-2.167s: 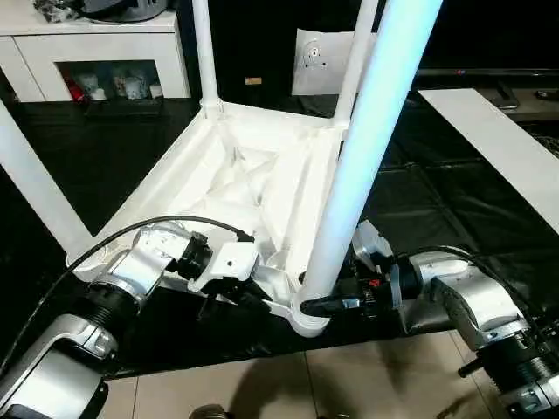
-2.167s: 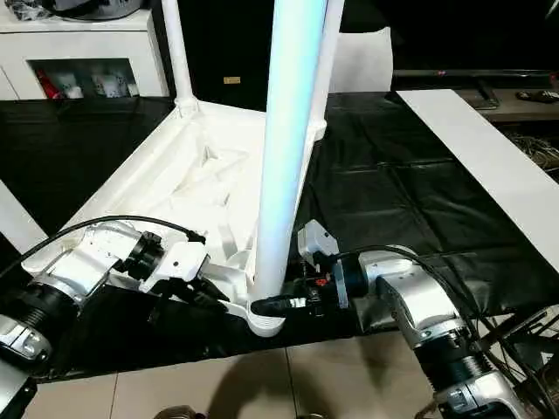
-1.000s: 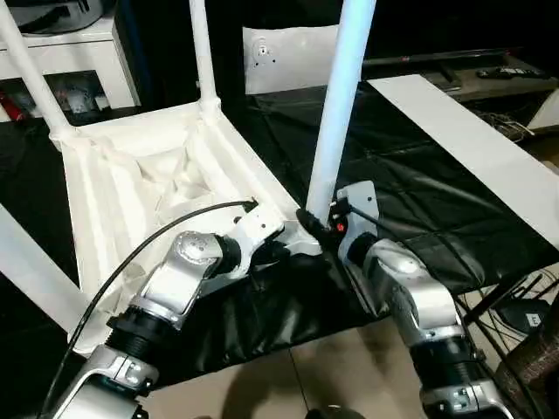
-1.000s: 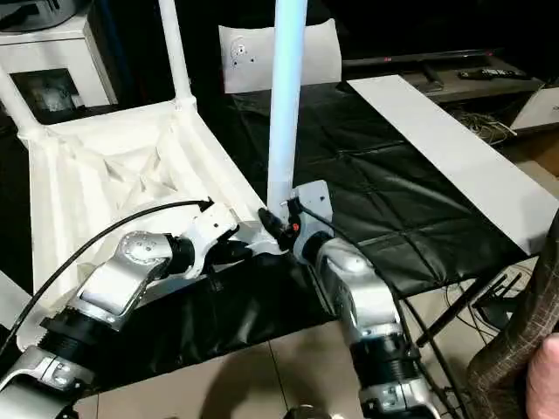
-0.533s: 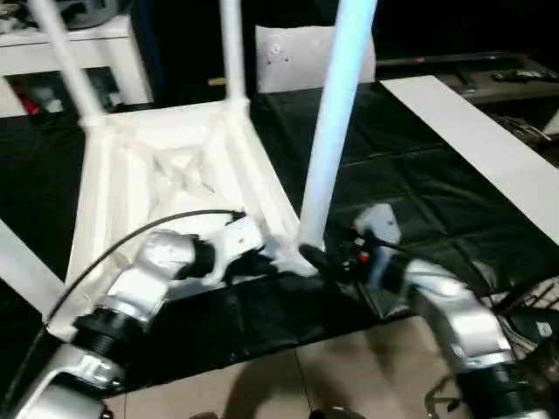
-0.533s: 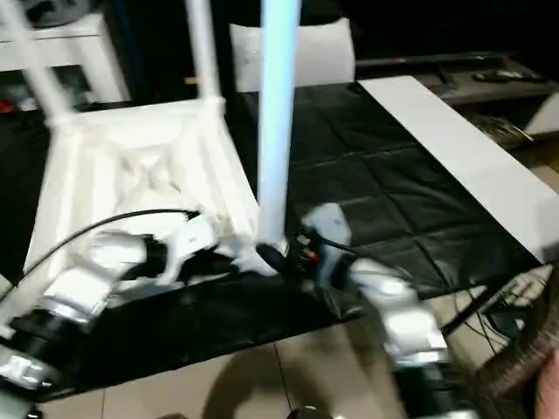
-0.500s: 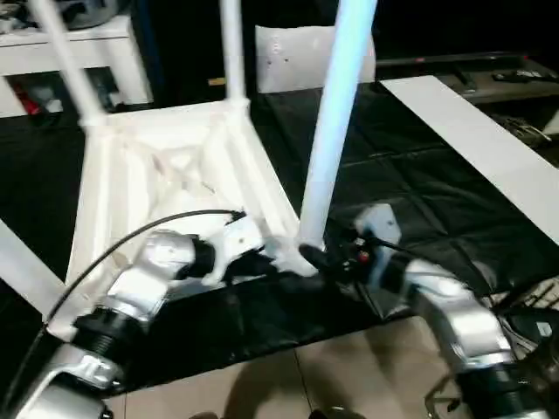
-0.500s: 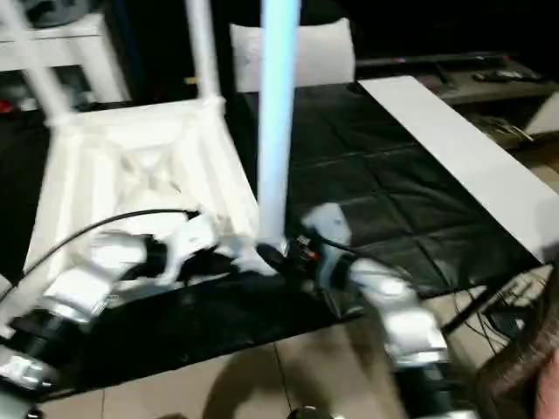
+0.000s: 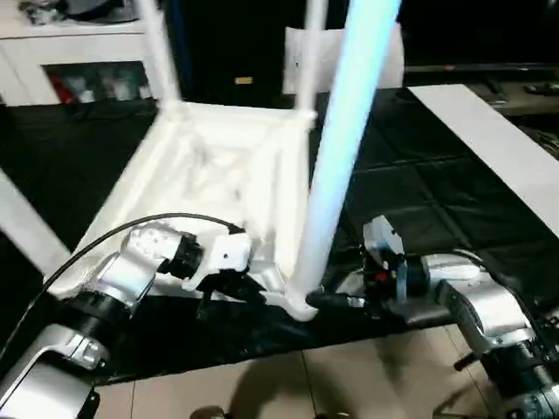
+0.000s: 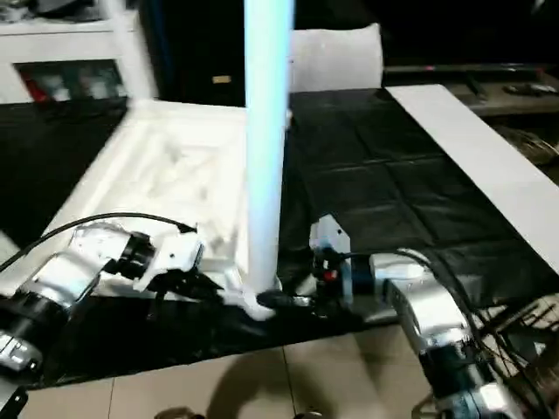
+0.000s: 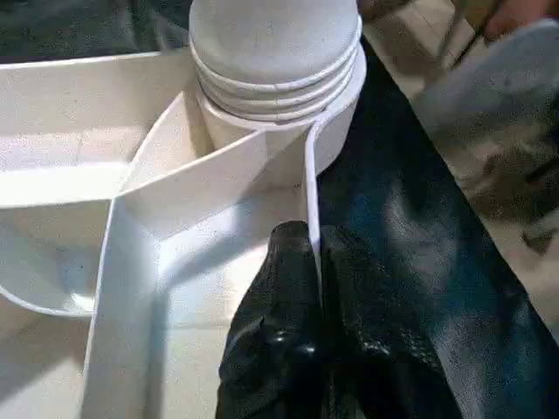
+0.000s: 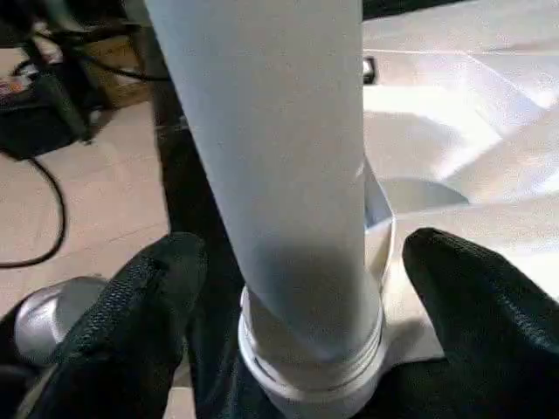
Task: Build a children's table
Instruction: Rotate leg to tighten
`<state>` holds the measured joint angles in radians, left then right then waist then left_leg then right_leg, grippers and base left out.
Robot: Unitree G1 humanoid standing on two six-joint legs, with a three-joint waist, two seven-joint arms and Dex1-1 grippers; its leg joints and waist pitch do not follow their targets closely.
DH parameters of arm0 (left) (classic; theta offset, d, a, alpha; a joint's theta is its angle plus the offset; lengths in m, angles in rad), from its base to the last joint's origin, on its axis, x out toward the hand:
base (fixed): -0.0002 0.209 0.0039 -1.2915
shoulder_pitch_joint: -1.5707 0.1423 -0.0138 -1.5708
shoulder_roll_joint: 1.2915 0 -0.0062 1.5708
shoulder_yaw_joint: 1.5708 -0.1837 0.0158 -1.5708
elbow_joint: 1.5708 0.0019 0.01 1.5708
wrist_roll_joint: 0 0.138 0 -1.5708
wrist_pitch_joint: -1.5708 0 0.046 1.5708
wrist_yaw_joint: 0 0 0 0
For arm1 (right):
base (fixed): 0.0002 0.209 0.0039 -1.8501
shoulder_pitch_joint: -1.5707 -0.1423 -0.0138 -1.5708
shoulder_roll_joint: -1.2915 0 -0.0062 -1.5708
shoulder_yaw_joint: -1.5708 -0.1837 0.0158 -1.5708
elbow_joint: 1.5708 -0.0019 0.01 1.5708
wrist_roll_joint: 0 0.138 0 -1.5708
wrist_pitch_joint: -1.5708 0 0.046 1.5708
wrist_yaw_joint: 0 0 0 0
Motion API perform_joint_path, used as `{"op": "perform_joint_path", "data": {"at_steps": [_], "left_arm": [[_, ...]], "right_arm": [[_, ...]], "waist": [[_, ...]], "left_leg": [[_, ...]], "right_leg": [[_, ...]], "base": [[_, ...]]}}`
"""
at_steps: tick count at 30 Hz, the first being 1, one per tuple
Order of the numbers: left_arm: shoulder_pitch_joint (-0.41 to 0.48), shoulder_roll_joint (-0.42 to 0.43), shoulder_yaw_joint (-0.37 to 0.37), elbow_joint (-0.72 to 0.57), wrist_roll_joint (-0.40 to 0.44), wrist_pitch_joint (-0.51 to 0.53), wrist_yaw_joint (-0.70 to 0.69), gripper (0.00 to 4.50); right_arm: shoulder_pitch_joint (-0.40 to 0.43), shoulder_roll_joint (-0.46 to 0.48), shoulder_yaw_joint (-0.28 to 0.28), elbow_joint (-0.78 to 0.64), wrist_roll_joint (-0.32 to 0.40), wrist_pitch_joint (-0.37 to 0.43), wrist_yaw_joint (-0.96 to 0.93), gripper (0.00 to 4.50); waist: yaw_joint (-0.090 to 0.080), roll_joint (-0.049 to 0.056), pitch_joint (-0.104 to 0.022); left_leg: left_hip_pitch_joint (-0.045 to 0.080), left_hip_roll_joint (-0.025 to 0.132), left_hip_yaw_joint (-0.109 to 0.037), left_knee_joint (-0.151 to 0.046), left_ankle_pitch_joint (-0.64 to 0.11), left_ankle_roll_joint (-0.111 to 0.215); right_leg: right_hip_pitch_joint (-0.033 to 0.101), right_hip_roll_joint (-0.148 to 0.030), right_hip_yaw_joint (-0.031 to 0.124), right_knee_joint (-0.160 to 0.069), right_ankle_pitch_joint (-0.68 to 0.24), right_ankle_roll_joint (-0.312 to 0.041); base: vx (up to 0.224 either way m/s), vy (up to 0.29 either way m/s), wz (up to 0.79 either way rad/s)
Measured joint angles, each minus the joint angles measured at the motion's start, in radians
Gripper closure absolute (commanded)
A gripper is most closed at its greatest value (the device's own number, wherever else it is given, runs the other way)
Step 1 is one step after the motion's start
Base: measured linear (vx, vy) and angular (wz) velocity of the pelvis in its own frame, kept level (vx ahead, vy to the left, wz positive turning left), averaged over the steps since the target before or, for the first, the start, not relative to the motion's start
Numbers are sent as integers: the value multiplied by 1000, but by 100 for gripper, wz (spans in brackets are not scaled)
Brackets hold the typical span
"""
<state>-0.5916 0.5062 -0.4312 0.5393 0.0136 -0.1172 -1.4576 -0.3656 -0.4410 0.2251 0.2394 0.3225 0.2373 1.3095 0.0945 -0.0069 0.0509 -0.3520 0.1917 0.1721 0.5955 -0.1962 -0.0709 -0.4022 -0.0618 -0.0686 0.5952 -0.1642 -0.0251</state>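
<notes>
Tabletop [image 9: 218, 175], flipped ribbed side up, lies on the black-covered counter [image 9: 454, 201], its near corner at the counter's front edge. We see the near leg [image 9: 336, 166] standing upright in that corner's round socket [image 11: 275, 96], and three more white legs rising from the other corners, two at the far end and one [image 9: 26, 229] at the near left. Our left hand [image 11: 314, 288], fingers pressed together, is pinching the thin rim of the tabletop just beside the near socket. Our right hand [image 12: 297, 305] is spread wide, one black finger [image 12: 140, 314] on each side of the near leg's base without closing on it. We judge the build nearly complete: all four legs appear seated, though we cannot tell whether each is fully tightened. What seems left is checking the near leg and turning the table over onto its feet. A white flat bag [image 9: 349, 61] stands at the counter's far edge, a white cabinet [image 9: 79, 44] beyond.
</notes>
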Motion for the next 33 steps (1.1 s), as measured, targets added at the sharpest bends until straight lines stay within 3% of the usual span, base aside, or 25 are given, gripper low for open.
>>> {"op": "perform_joint_path", "data": {"at_steps": [18,24,26,30,33], "left_arm": [[-43,-6,-14,86,10,-87,-43,450],[-46,-6,-16,88,10,-86,-41,450],[-32,-2,0,61,10,-41,-19,450],[8,-2,48,-3,17,112,70,450],[28,-27,83,-36,19,219,158,450]], "right_arm": [[-71,28,29,88,2,18,96,239],[-71,36,21,88,2,41,91,251],[-39,55,8,47,2,55,42,252],[17,129,-25,3,-13,64,-130,253],[17,171,-48,2,-46,67,-265,254]], "waist": [[2,-1,0],[5,0,0],[5,0,-1],[-13,5,-2],[-46,5,-2]], "left_leg": [[1,0,0,0,0,0],[1,1,0,0,0,0],[2,1,0,0,0,0],[6,0,0,0,0,-1],[9,0,0,0,1,-1]], "right_leg": [[1,0,0,1,-1,2],[1,0,0,1,-1,2],[2,0,0,1,-1,2],[4,0,0,2,-1,1],[3,0,-1,-2,-1,2]], "base": [[0,0,0],[0,0,0],[0,0,0],[-13,-1,-2],[0,0,0]]}}
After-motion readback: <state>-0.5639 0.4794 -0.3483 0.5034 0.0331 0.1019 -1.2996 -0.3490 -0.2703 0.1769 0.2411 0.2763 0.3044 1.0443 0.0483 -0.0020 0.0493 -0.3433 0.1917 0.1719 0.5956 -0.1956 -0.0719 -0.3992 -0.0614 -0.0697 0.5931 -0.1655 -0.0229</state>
